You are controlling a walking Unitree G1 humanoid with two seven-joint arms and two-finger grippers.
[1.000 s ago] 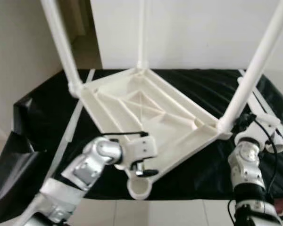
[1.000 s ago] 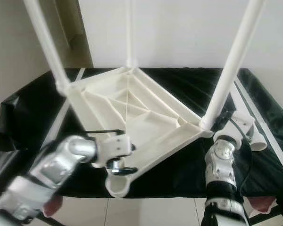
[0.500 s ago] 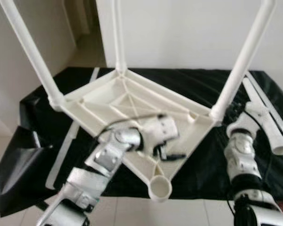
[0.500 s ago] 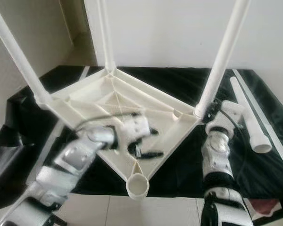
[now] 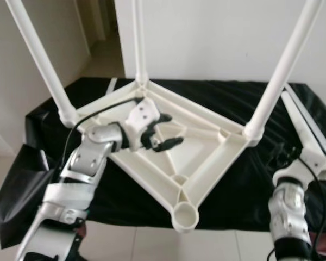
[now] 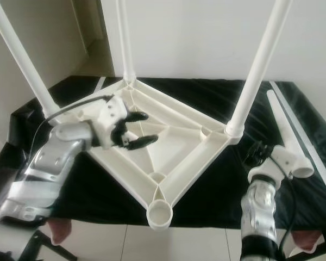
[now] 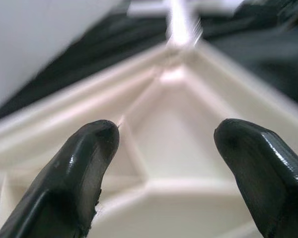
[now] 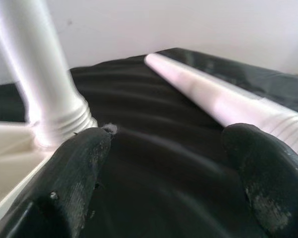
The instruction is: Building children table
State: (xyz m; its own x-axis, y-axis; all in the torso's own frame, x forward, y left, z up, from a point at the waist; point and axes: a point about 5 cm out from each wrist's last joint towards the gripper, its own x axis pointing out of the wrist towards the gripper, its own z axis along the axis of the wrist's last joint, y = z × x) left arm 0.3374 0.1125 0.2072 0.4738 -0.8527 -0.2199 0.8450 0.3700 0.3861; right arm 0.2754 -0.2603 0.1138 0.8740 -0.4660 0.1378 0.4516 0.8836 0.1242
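My left claw [image 5: 162, 132] hovers released over the upturned table [image 5: 168, 157], fingers spread above the ribbed underside near its far-left part; in the left wrist view the two black fingers [image 7: 74, 168] frame a far corner of the frame, with nothing between them. They do not touch the plastic.

My right claw [image 8: 174, 163] sits low at the right, also released, holding nothing. Through it I see black cloth [image 8: 154, 148], one fitted leg's base on one side and the loose leg [image 8: 223, 101] on the other.

The table lies upside down on the tabletop [image 5: 244, 95], turned like a diamond: one corner points at me, the opposite one at the wall [image 5: 217, 38]. I count three fitted legs: left leg [image 5: 41, 60], far leg [image 5: 138, 41], right leg [image 5: 280, 73], all standing up and splaying slightly outward. The near corner has one empty socket [image 5: 185, 216], open upward, overhanging the tabletop's near edge.

One loose leg [image 5: 301, 128] lies flat on the cloth at the right, its long axis running from the wall toward me, beside my right wrist. One thin white strip [image 5: 107, 87] lies on the cloth beyond the table's left side. The right leg stands between my right claw and the table's middle.
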